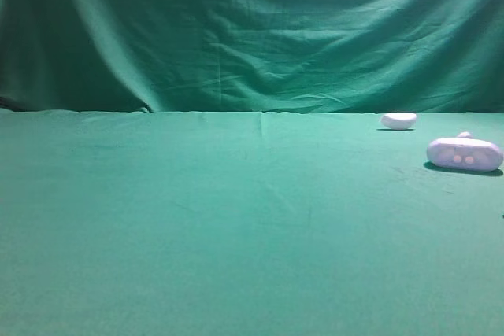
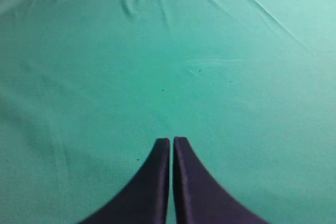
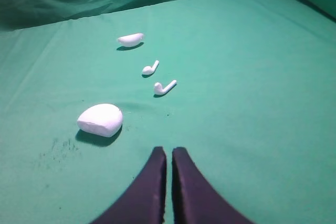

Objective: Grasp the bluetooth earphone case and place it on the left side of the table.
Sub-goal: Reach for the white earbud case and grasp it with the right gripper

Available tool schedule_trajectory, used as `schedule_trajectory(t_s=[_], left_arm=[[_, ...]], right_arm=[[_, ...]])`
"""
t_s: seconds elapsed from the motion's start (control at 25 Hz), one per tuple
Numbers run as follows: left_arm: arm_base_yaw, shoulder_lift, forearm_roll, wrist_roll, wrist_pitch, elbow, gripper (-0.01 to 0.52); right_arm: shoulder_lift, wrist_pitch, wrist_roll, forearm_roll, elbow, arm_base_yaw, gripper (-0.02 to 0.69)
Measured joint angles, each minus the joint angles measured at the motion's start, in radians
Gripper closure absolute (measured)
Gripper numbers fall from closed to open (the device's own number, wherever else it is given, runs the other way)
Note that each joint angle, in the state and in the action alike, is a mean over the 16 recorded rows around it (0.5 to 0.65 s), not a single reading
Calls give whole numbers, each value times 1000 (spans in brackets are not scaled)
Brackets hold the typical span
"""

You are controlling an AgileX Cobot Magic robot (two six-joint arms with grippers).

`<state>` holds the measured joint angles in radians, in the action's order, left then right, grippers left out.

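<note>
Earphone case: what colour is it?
White; the bluetooth earphone case shows best in the exterior high view.

The exterior high view looked low across the table [image 1: 236, 218] toward its far edge. Each wrist view sat close above the cloth, facing forward past its own gripper: left gripper [image 2: 171, 142], right gripper [image 3: 168, 152]. The exterior and right wrist views shared the right-edge bluetooth earphone case [image 1: 465, 153] [image 3: 100, 119]

My target, the bluetooth earphone case [image 1: 465, 154] [image 3: 100, 119], is a white rounded pill with two pale round marks on its side. It lies flat on the green table [image 1: 236, 218] [image 3: 252, 77], at my three o'clock near the right edge.
</note>
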<state>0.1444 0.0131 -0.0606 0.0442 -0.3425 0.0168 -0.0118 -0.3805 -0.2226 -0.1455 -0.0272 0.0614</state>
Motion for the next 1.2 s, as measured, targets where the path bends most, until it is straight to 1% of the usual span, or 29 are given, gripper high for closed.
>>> schedule_trajectory(t_s=[0.68,0.84,1.08,1.2], left_arm=[[0,0,0,0,0,0,514],[0,0,0,0,0,0,514],[0,0,0,0,0,0,514],[0,0,0,0,0,0,514]], right_arm=[[0,12,0,-15,0,0,665],[0,83,-13,-28,-1,0,665],[0,270,-31,-48,5,0,665],[11,313,-37,-55,37,0,665]])
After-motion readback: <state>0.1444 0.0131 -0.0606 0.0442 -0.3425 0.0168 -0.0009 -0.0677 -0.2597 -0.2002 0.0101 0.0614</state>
